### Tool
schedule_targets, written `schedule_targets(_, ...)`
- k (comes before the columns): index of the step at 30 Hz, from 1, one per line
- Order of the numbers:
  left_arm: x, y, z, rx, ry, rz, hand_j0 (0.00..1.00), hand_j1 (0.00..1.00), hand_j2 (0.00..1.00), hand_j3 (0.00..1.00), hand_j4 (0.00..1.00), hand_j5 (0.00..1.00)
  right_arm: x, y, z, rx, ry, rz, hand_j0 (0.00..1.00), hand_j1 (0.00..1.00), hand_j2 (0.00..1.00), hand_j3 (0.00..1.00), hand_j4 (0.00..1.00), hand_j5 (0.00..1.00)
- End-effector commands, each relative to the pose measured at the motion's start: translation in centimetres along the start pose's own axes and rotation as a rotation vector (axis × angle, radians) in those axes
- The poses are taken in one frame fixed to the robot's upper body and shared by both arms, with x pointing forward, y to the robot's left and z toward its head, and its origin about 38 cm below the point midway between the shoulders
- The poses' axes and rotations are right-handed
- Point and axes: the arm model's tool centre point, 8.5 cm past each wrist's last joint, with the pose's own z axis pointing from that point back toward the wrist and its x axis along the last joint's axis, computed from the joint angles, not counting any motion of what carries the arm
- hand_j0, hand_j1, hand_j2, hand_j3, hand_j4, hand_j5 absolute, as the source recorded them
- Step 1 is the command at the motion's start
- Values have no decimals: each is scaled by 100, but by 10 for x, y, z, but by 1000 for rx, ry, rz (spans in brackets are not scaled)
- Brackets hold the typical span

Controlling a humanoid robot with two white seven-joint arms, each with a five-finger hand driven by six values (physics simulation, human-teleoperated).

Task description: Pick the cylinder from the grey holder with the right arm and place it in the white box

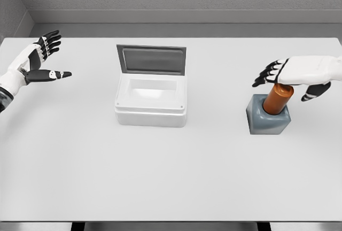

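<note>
An orange-brown cylinder (278, 99) stands tilted in a grey holder (267, 116) at the right of the table. My right hand (291, 78) hovers just over the cylinder's top, palm down, fingers spread and holding nothing. A white box (152, 101) sits at the table's middle, its grey lid (152, 60) raised at the back and its inside bare. My left hand (41, 60) is at the far left above the table, fingers spread, nothing in it.
The white table (171, 177) stretches wide in front of the box and holder. A grey wall runs behind the table's far edge.
</note>
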Motion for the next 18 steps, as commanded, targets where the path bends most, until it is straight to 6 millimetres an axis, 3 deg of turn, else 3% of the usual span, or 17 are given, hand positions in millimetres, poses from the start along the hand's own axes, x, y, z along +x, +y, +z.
schedule_targets(1,1,1,0,0,-2,3,100,100,100,100,100,100,2,-2,0,-4,-7,2,100,100,100,100,100,100)
schedule_targets(7,0,1,0,1,-1,4,100,100,100,100,100,100,0,-6,7,-10,9,11,100,100,100,100,100,100)
schedule_targets(18,0,1,1,0,0,3,100,100,100,100,100,100,16,-8,6,-8,-31,35,97,97,97,97,97,97)
